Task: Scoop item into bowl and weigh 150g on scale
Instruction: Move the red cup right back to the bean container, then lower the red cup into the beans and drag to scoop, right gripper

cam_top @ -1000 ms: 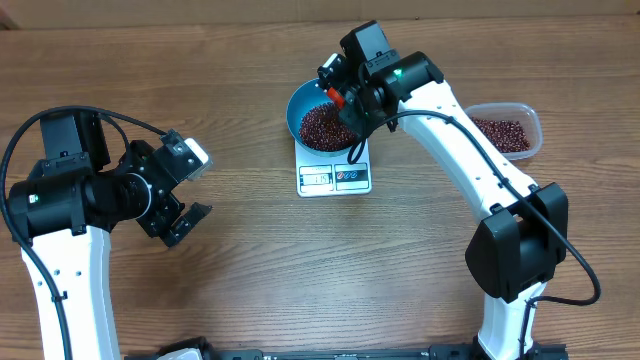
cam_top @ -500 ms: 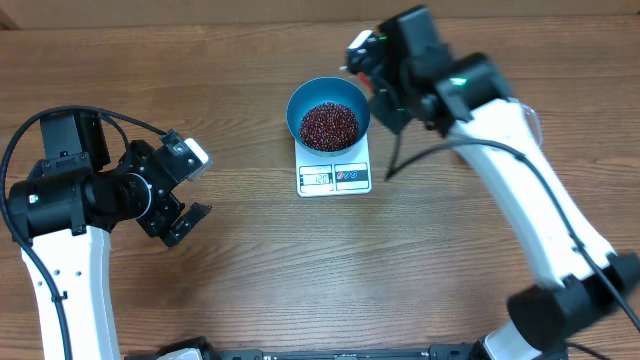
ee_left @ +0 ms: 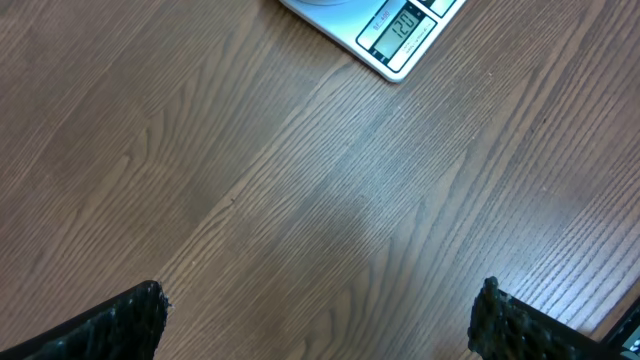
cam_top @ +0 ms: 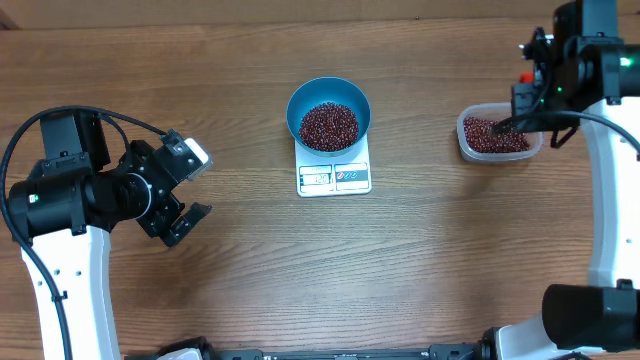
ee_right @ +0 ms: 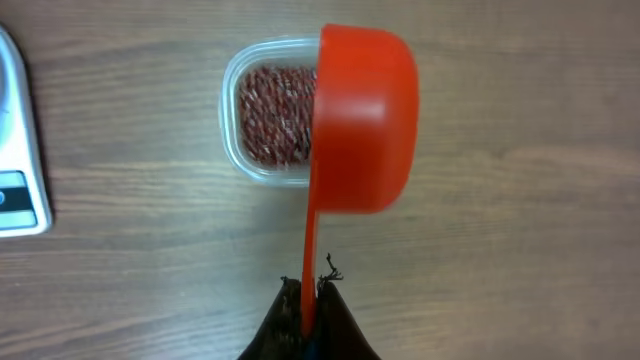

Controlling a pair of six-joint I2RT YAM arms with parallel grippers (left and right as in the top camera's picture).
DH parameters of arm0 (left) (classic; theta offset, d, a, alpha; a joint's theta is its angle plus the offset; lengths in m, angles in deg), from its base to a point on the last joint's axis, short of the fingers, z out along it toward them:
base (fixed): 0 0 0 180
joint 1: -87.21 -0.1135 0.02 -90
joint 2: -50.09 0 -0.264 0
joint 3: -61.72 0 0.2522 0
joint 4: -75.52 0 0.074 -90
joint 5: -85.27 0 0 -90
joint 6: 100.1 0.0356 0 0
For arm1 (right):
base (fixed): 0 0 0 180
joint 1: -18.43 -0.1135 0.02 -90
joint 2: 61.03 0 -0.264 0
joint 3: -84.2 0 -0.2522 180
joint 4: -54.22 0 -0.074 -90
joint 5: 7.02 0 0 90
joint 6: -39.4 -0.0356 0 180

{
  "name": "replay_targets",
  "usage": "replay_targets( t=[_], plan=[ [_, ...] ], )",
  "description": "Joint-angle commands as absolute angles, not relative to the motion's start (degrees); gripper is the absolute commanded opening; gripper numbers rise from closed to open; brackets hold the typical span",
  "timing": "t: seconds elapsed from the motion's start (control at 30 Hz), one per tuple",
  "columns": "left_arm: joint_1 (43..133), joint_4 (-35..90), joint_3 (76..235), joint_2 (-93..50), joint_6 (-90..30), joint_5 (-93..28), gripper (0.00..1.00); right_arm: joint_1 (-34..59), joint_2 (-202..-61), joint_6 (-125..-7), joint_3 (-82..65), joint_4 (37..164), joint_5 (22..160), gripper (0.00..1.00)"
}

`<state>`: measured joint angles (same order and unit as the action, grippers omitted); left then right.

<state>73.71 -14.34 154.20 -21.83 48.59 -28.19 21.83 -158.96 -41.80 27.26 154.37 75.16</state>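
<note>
The wooden desk (cam_top: 250, 260) carries everything. From above, the left arm (cam_top: 60, 200) stands at the 9 o'clock side. Its left gripper (cam_top: 195, 188) is spread wide with nothing between the fingers, above bare wood, well apart from the other things. The right arm (cam_top: 610, 180) reaches along the 3 o'clock edge toward 1 o'clock. Its right gripper (ee_right: 312, 318) is pressed tight on the thin handle of the red scoop (ee_right: 365, 120).

The blue bowl (cam_top: 296, 105) stands a little toward 12 o'clock from the middle of the desk, on the white scale (cam_top: 335, 178). The display strip of the scale shows at the bowl's 6 o'clock side. In the left wrist view its digits look like 120.

The clear tub (cam_top: 465, 135) lies at 3 o'clock from the bowl, apart from it. In the right wrist view the scoop is over the tub's edge and covers part of it. If the scoop has something inside, I cannot tell.

The beans (cam_top: 329, 125) make a dark red heap in the bowl, and more beans lie in the tub.
</note>
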Motion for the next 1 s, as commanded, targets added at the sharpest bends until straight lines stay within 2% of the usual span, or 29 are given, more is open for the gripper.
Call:
replay_targets(
  t=[0.0,0.63,0.8,0.97],
  plan=[
    [73.7,-14.5,154.3,-21.9,50.6,-27.8,1.00,22.0,-162.5,-43.9,28.4,155.2,73.9,0.03],
    [73.7,-14.5,154.3,-21.9,50.6,-27.8,1.00,24.5,-183.9,-46.1,28.3,150.8,62.3,0.04],
    [73.7,-14.5,154.3,-21.9,50.6,-27.8,1.00,25.4,-185.5,-45.6,28.4,152.2,67.1,0.04],
    [73.7,-14.5,154.3,-21.9,50.6,-27.8,1.00,25.5,-185.5,-41.1,28.4,153.3,78.0,0.04]
  ],
)
